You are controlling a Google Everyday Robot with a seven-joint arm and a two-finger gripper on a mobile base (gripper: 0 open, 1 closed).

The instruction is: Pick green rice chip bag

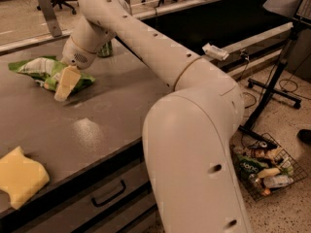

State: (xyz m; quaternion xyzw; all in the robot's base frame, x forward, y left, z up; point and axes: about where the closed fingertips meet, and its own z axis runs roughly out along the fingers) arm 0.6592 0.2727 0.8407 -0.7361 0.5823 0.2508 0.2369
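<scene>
- The green bag (34,68) lay flat on the tabletop (116,115) near its far edge, not yet lifted.
- The tool (65,84) sat down at the bag's near edge; spread or pinching, I could not tell.
- Left, likely: a firm grip and the lift.

The arm (194,130) is all smooth off-white shell with chunky rounded segments, and the nearest one is seriously fat and bulbous. There's a row of little dark round holes (172,45) along the long link, plus a couple more low on the near segment. A thin tan seam ring (187,68) wraps the joint between them. The wrist has a small speckled grille patch (80,58). The gripper (63,87) is pale yellowish, far left, down at the green rice chip bag (34,67).
</scene>
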